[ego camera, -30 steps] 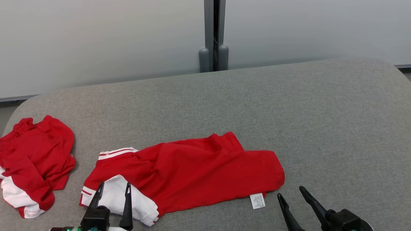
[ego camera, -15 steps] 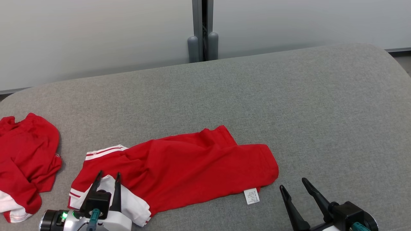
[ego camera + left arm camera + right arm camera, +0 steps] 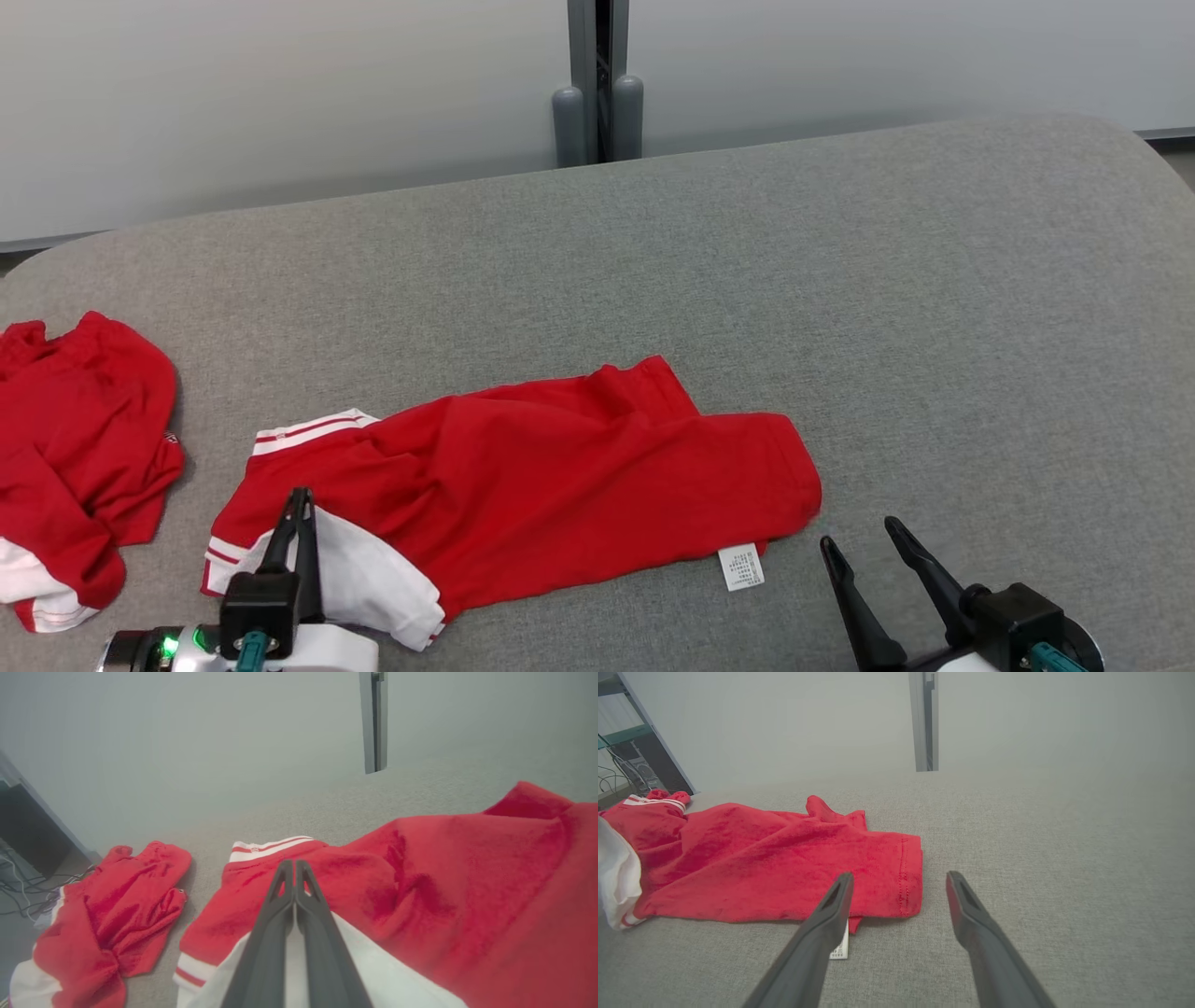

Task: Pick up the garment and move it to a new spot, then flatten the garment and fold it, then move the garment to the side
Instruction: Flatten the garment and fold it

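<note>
A second red bundle [image 3: 75,457] lies well apart at the far left; best leave it alone. The left gripper [image 3: 301,497] has its jaws closed, with the tips on the garment [image 3: 560,476] where white sleeve meets red. I cannot tell whether cloth is caught, so a gentle test lift seems wise. The garment sprawls rumpled across the near part of the grey cushion [image 3: 840,280]. Its label [image 3: 742,567] marks the hem corner for the right gripper [image 3: 859,534], which hovers just beside it, jaws wide open, fingers angled up and left.
</note>
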You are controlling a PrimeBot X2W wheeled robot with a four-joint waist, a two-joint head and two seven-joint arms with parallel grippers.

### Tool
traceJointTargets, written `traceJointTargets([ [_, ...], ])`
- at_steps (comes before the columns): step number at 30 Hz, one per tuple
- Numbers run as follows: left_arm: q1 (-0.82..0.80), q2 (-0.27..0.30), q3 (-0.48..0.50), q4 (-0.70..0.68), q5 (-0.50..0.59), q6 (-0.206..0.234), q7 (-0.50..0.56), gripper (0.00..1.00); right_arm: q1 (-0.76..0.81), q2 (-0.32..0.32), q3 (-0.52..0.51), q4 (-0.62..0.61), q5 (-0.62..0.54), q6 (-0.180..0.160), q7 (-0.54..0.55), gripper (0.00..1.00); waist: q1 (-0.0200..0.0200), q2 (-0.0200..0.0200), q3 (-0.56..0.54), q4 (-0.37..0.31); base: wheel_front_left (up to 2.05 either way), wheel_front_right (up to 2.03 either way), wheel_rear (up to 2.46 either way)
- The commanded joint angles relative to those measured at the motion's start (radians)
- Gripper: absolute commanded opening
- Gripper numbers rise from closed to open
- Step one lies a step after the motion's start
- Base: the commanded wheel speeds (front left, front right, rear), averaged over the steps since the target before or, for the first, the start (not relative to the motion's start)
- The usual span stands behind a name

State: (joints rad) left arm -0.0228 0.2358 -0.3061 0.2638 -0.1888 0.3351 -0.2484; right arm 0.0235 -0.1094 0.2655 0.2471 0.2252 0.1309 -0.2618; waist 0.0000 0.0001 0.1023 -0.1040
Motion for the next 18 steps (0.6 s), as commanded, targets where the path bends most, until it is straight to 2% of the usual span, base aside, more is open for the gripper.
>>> traceJointTargets([
  [1,0.010,0.008,0.012,-0.020,-0.009,0.009,-0.006,0.00,-0.014,-0.005,-0.003,0.010,0.008,0.000,-0.006,1.00,0.0000,-0.0001,0.004,0.007,0.00,0.00,0.00],
  [10,0.084,0.046,0.088,-0.201,-0.033,0.032,-0.016,0.00,-0.055,-0.005,-0.011,0.127,0.078,0.000,-0.006,1.00,0.0000,-0.0001,0.014,0.056,0.00,0.00,0.00],
  [18,0.108,0.052,0.107,-0.244,-0.032,0.021,-0.017,0.00,-0.142,-0.016,0.031,0.268,0.116,0.000,-0.006,1.00,0.0000,-0.0001,0.015,0.075,0.00,0.00,0.00],
])
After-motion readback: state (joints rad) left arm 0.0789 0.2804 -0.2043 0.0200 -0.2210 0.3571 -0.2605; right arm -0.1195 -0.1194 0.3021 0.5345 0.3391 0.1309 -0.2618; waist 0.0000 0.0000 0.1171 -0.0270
